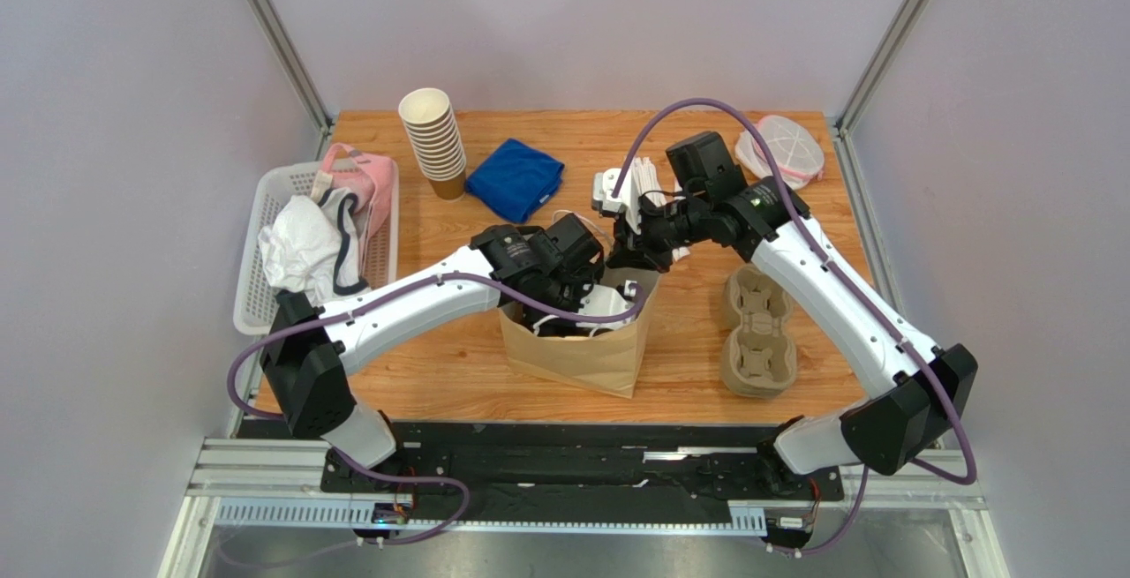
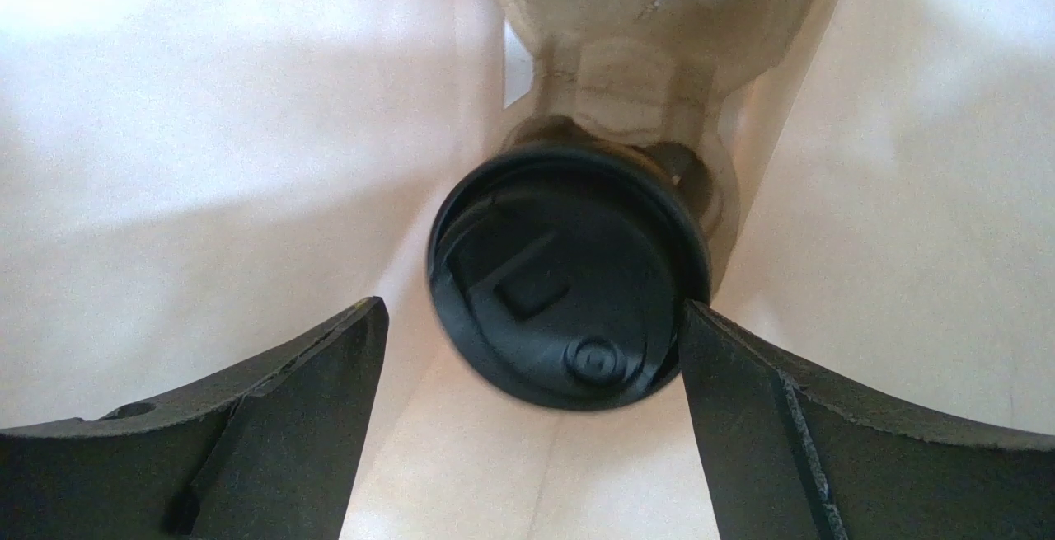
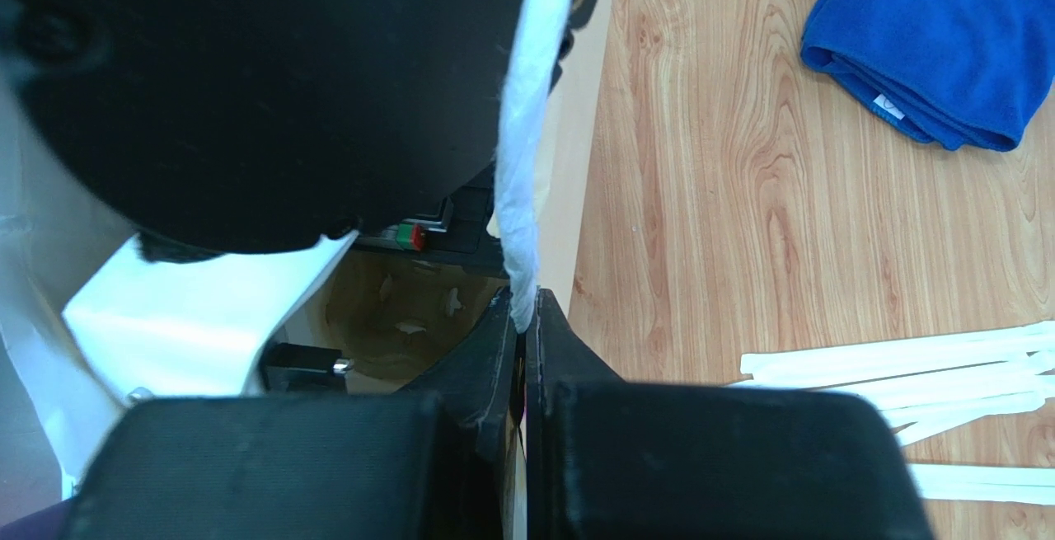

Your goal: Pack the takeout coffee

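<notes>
The takeout coffee (image 2: 570,274) stands inside the brown paper bag (image 1: 577,353). I see its round black lid from above, and it sits in a pulp cup carrier (image 2: 644,58) at the bag's bottom. My left gripper (image 2: 530,318) is down in the bag, open, with a finger on each side of the lid; the right finger is close to the lid's rim. In the top view the left gripper (image 1: 584,294) is inside the bag's mouth. My right gripper (image 3: 526,308) is shut on the bag's white handle on the bag's far right side.
A stack of lidless paper cups (image 1: 435,141) and a blue cloth (image 1: 515,178) lie at the back. A white basket (image 1: 252,294) of cloths is on the left. Pulp cup carriers (image 1: 759,333) lie right of the bag. White strips (image 3: 916,367) and a clear container (image 1: 783,148) are behind.
</notes>
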### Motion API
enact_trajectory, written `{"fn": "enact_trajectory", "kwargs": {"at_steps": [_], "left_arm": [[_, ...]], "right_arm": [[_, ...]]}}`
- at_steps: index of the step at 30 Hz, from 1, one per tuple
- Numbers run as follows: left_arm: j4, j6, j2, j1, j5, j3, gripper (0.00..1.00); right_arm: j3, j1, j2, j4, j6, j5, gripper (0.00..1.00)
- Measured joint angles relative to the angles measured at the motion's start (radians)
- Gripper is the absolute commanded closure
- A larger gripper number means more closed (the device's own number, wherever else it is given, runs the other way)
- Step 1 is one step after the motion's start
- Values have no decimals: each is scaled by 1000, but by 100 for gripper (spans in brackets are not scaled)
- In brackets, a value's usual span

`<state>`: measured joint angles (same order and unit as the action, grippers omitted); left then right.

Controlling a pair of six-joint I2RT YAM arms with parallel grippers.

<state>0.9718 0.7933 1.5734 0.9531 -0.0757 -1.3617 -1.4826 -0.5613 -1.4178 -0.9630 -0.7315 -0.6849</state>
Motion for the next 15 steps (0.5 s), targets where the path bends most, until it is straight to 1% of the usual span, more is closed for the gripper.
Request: {"fn": "enact_trajectory", "kwargs": {"at_steps": [7,15], "left_arm": [[38,2,-21,0,-18,-42,4],[43,30,-92,0,-30,-44,5]], "right_arm": [[0,0,-3,11,0,3,100],[0,0,-27,11,2,27,100]]}}
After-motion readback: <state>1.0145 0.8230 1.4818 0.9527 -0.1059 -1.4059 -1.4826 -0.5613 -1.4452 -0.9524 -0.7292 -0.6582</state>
